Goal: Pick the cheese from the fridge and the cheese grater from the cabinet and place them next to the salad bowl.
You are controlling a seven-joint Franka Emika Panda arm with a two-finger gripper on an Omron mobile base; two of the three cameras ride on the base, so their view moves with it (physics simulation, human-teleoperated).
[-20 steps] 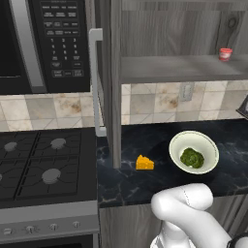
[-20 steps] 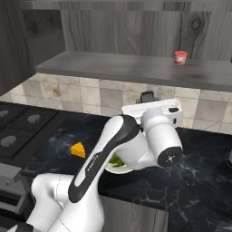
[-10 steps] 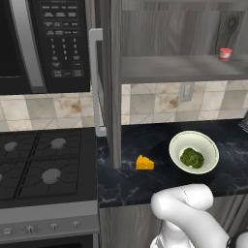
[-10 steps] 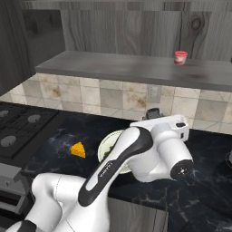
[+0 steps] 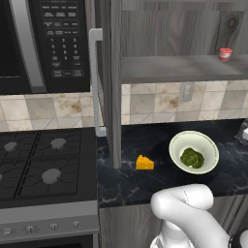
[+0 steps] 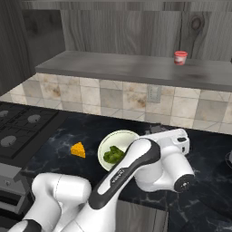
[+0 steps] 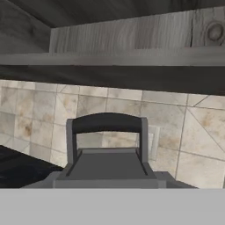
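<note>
- Cheese (image 5: 145, 162) sits on the dark counter (image 5: 131, 184), just left of the bowl (image 5: 193, 151) and apart from it; the right base view agrees, wedge (image 6: 78, 150) beside bowl (image 6: 118, 148). Judged: the cheese half of the task looks done.
- Bowl holds a green lump of salad (image 5: 192, 157); it stands upright under the open cabinet (image 5: 174, 68).
- Grater (image 7: 107, 149) fills the lower middle of the hand view: dark-grey slab with an arched handle on top, seen upright against the tiled wall (image 7: 39, 114), cabinet underside above.
- Gripper: the fingertips themselves cannot be made out behind the grater. The grater sits square to the hand camera and close, so I judge the jaws are closed on it, partway in rather than fully together. Held off the counter as far as I can tell; contact with the counter is hidden.
- Arm (image 6: 149, 163) reaches low over the counter just right of the bowl in the right base view; the hand is tucked behind the wrist there.
- Cabinet door (image 5: 110, 82) stands open edge-on, silver handle (image 5: 95, 82) toward the stove (image 5: 43, 164). One small red-and-white cup (image 5: 225, 54) on the shelf; no grater there.
- Left to do, as judged: set the grater down next to the bowl and release. Free counter lies to the bowl's right.
- Risk: wrist is close to the bowl rim; a careless lowering could nudge it.
</note>
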